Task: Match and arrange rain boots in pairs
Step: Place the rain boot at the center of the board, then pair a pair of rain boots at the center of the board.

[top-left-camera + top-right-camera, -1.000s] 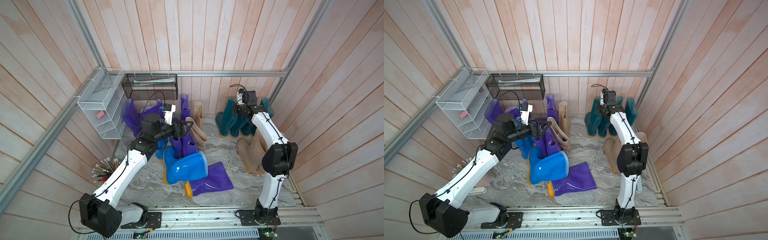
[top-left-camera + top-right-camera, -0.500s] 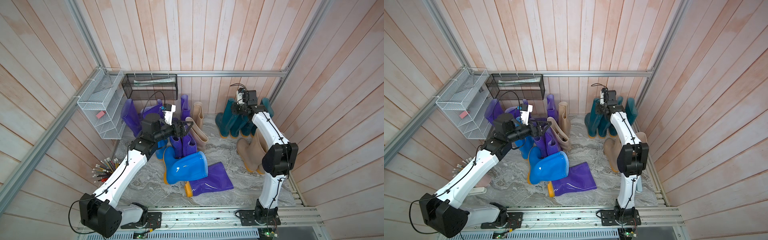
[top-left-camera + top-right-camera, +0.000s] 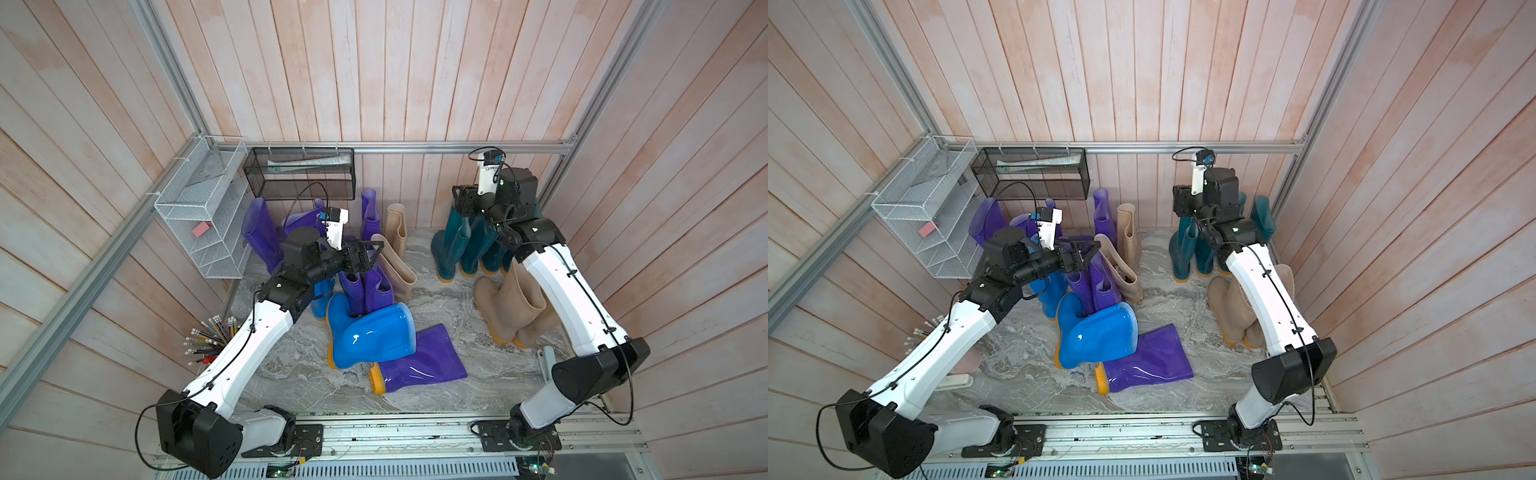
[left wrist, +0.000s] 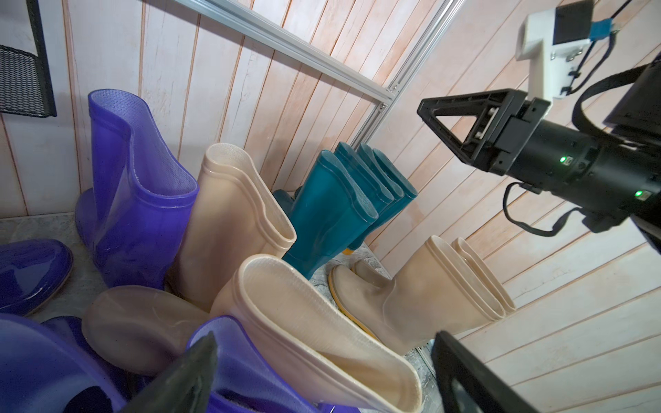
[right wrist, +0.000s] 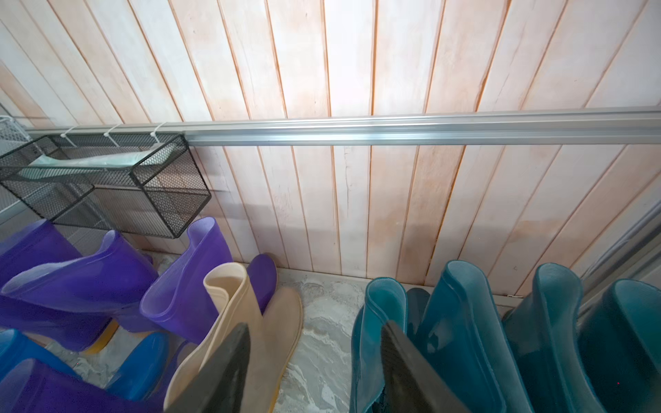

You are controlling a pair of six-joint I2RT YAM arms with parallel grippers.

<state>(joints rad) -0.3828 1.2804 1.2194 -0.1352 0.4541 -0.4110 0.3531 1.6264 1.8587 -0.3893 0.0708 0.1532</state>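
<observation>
Though upright, teal boot (image 5: pixel 380 304) just beside parted right claw (image 5: pixel 315 324)

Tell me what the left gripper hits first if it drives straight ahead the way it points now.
Most likely the tilted beige boot: its shaft mouth lies right ahead of the left gripper, as the left wrist view shows. Depth is uncertain.

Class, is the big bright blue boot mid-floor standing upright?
No, the bright blue boot lies on its side, next to a fallen purple boot.
</observation>
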